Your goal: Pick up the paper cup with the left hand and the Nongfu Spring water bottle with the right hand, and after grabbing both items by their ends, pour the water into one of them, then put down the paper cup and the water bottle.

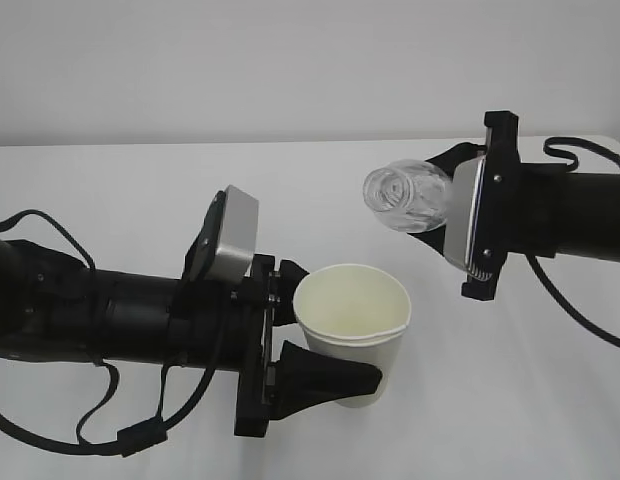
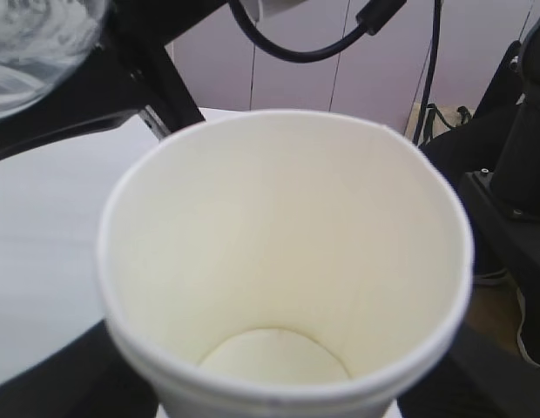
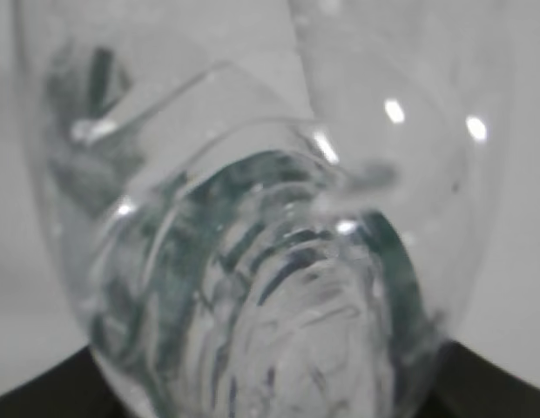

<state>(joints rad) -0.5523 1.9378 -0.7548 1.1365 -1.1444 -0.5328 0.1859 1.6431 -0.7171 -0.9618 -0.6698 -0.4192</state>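
left: black robot arm with two-finger gripper (image 1: 325, 345) reaching in level from the left, jaws spread wide, clamped | right: black robot arm with two-finger gripper (image 1: 442, 195) reaching in from the right, raised higher, jaws clamped

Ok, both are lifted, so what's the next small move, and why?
Probably carry the bottle left and lower so its mouth sits over the paper cup. The bottle is already tipped on its side, but its mouth hangs up and right of the rim, and the cup looks dry inside.
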